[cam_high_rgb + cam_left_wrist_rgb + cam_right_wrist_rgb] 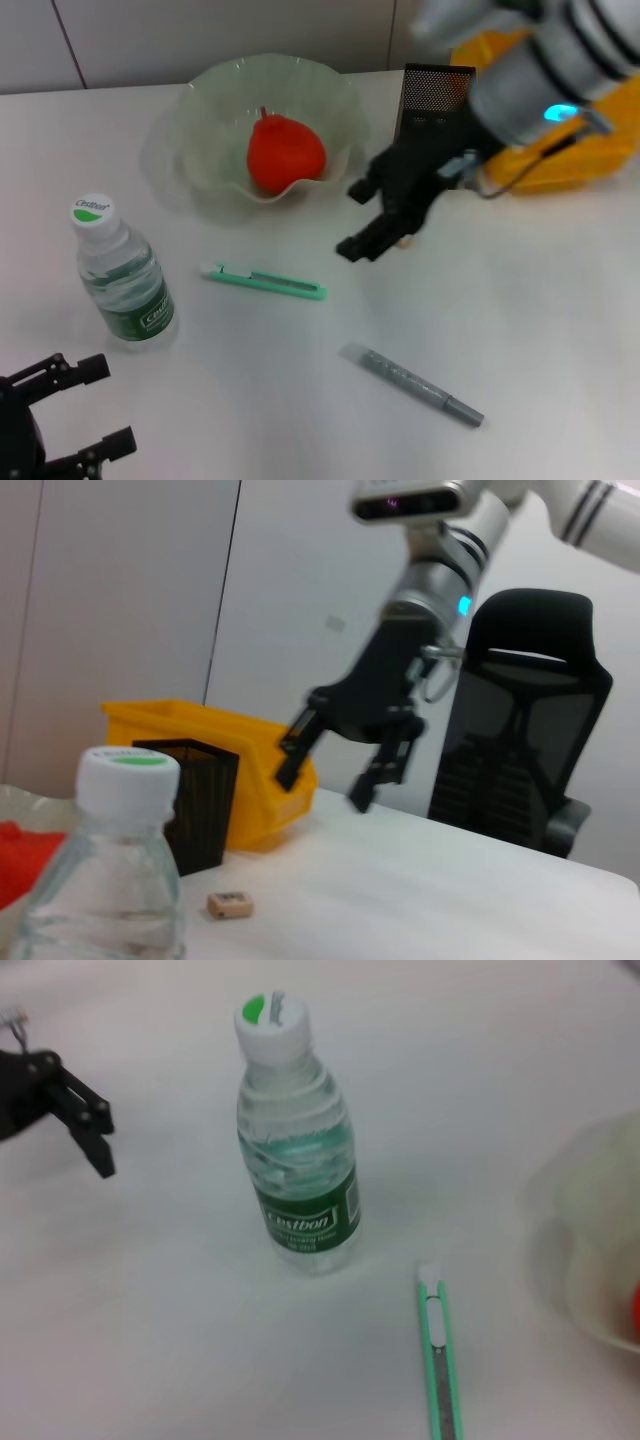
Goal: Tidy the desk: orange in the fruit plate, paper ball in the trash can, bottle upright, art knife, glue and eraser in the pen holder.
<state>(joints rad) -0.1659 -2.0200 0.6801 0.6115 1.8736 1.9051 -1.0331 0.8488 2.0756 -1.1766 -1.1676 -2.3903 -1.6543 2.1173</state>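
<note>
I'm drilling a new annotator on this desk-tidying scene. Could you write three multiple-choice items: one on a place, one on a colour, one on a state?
1. Where is the orange?
A. in the fruit plate
B. beside the bottle
C. in the pen holder

2. What colour is the art knife?
A. red
B. green
C. yellow

3. How does the bottle stand?
A. on its side
B. upside down
C. upright

Key: 1 A, the red-orange fruit sits inside the plate. 2 B, its body is green in the head and right wrist views. 3 C, its cap points up on the table. The right gripper hovers open near the pen holder; the left gripper waits open by the table's near edge.
</note>
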